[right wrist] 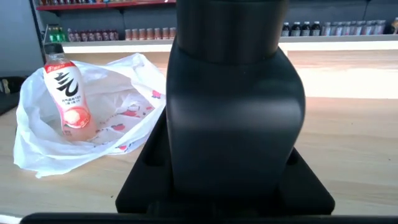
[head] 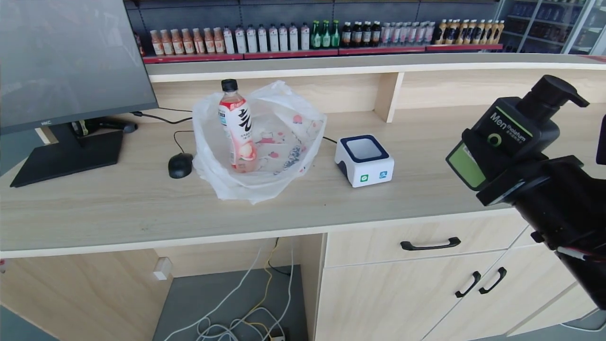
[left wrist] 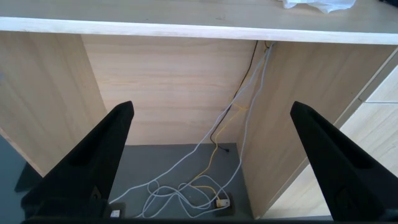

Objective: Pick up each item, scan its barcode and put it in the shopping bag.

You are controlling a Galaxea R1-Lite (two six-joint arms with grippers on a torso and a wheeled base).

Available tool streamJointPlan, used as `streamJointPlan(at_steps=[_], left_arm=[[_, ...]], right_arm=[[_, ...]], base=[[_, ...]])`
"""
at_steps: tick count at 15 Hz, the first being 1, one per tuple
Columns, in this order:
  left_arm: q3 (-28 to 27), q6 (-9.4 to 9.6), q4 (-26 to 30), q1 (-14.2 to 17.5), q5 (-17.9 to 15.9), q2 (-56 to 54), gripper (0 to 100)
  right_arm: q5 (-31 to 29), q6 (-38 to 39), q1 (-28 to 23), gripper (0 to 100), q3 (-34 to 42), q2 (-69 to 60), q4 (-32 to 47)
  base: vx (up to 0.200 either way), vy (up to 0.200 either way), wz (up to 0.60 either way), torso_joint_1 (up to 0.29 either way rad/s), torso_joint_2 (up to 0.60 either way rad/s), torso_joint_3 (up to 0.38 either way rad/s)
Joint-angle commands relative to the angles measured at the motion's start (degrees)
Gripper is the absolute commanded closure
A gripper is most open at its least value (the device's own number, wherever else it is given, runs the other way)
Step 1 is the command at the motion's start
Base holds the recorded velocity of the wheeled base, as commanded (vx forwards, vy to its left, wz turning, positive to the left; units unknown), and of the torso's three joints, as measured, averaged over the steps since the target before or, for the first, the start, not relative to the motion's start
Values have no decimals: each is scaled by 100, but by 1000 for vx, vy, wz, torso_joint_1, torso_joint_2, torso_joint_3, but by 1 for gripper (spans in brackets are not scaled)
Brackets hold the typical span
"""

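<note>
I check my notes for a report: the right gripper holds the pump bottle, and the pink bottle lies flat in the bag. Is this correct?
Not quite. The pink bottle stands upright in the bag, not flat, as the head view shows. The right gripper does hold the pump bottle.

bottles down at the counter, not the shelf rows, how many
2. A pink drink bottle stands upright inside the shopping bag on the counter; a black pump bottle is clamped in the right gripper, raised right of the scanner. The bag's folds could hide more.
</note>
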Motion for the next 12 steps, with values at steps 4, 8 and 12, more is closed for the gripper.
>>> streamJointPlan(at_steps=[4,8,12], left_arm=[[0,-2,-2,5,0,-2,0],[0,-2,-2,5,0,-2,0],[0,-2,-2,5,0,-2,0]], right_arm=[[260,1,16,100,-413,511,12],[286,309,86,100,-413,881,12],[313,564,332,100,-1011,1302,56]], base=[[0,0,0,0,0,0],[0,0,0,0,0,0],[0,0,0,0,0,0]])
